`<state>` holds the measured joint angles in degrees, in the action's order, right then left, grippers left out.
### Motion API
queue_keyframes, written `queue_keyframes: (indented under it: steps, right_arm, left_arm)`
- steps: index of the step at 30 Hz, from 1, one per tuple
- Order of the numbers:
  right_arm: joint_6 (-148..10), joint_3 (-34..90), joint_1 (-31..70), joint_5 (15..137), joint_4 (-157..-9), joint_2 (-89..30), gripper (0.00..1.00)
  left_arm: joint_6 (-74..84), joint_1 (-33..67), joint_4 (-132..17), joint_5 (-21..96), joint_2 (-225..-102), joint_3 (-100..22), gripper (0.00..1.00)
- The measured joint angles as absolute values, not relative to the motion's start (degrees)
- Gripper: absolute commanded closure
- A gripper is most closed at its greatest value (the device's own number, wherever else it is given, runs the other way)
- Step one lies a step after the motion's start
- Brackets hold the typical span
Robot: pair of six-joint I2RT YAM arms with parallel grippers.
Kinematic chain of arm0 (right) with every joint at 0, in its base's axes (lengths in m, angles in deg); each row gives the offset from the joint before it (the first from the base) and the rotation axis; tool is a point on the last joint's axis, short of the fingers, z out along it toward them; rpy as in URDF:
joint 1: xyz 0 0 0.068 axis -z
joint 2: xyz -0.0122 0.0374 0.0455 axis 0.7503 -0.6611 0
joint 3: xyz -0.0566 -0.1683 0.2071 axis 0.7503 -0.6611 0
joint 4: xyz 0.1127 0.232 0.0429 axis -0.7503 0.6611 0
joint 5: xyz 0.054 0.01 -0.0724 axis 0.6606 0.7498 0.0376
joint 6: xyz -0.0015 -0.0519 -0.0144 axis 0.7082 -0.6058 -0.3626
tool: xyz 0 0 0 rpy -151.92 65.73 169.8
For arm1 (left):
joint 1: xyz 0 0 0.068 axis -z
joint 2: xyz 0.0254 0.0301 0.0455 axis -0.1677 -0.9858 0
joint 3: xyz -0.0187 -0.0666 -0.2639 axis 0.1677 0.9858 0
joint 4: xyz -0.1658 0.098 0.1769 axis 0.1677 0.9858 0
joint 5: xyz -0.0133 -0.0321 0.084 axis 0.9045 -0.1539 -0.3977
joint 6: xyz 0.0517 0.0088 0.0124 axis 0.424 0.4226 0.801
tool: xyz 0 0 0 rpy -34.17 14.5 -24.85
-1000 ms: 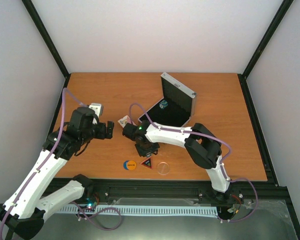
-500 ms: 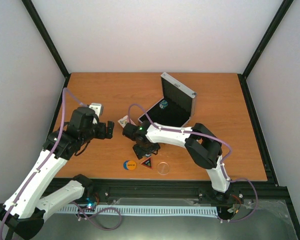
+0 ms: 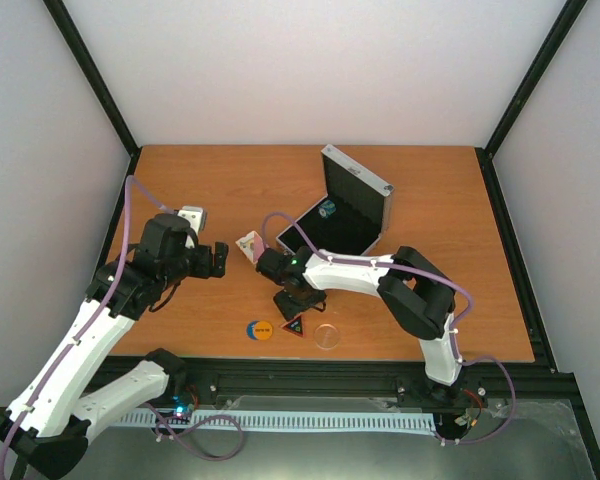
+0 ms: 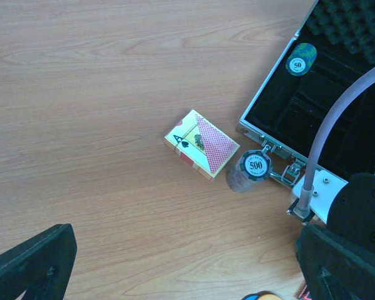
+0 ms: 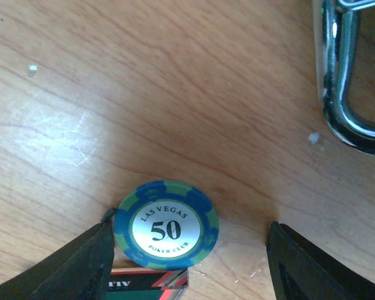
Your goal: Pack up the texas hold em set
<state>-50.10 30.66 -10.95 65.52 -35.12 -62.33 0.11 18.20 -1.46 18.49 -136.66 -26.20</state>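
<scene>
Low in the overhead view, along the near edge of the surface point(image 3: 180, 180), the orange disc point(image 3: 259, 329), the black-red triangle point(image 3: 293, 325) and the clear disc point(image 3: 327, 336) lie in a row. Just above the triangle the right hand point(image 3: 296, 298) points down. Its fingers are parted around a blue-green 50 chip point(image 5: 166, 225) lying flat on the wood, one finger at the chip's rim and the other standing clear, so nothing is gripped. Over to the left, the left hand point(image 3: 218, 258) hangs spread wide and empty. Further back, near the middle, the card pack point(image 4: 202, 145) lies beside a 500 chip stack point(image 4: 253, 170), just in front of the open aluminium case point(image 3: 358, 182). Inside, on the black lining, lies a stack of 50 chips point(image 4: 300, 59).
</scene>
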Motion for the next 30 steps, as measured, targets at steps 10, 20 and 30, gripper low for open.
queue_keyframes:
  steps: [10, 20, 30]
  right_arm:
    - [-53.1, 31.8, -10.9, 64.1, -35.3, -63.1, 0.56]
    - [-53.4, 33.6, -11.5, 63.0, -35.0, -64.1, 0.69]
    - [-53.5, 34.6, -11.7, 60.3, -33.4, -64.6, 0.59]
  left_arm:
    - [-0.1, 18.2, -1.5, 18.5, -137.9, -26.2, 0.0]
    - [-0.3, 18.2, -1.5, 18.2, -138.1, -26.2, 0.0]
    - [-0.3, 18.2, -1.6, 18.2, -139.1, -26.2, 0.0]
